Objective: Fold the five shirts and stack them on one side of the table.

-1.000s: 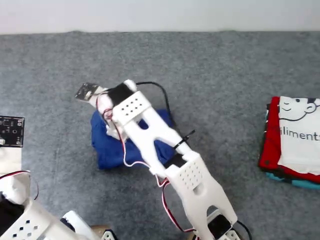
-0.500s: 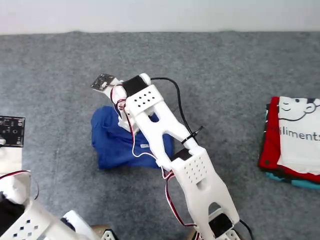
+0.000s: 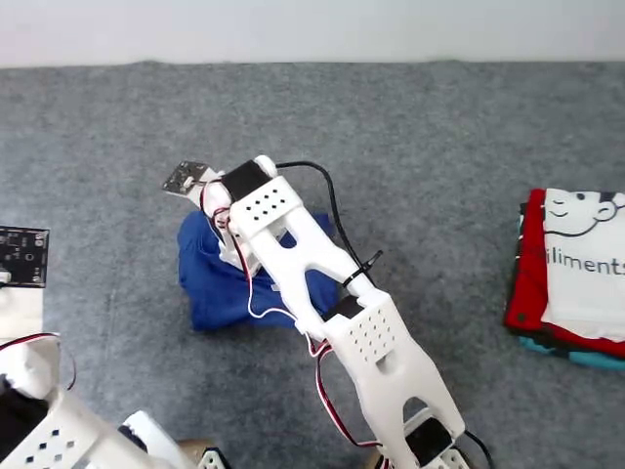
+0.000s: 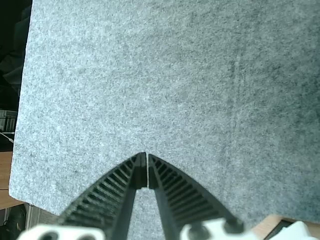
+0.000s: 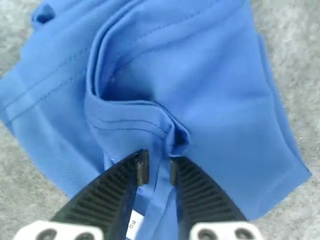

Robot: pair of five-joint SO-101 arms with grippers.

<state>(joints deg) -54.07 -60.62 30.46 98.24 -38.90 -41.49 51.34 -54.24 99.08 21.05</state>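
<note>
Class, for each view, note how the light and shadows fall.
High view: even light, the right arm casting only a faint shadow on the grey mat. Left wrist view: mat unevenly lit beyond the left gripper. Right wrist view: soft shadows in folds of the blue shirt.

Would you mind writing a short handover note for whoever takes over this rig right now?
Left gripper: shut, empty, over bare grey felt.
Right gripper: closing on a fold of the blue shirt, which lies left of centre in the high view.
Stack at the table's right edge: white shirt on top, red and teal layers below; I cannot count any others.
Done: those shirts are folded and stacked.
Left: the blue shirt is rumpled, not neatly folded; finish the fold, then carry it to the stack.
</note>
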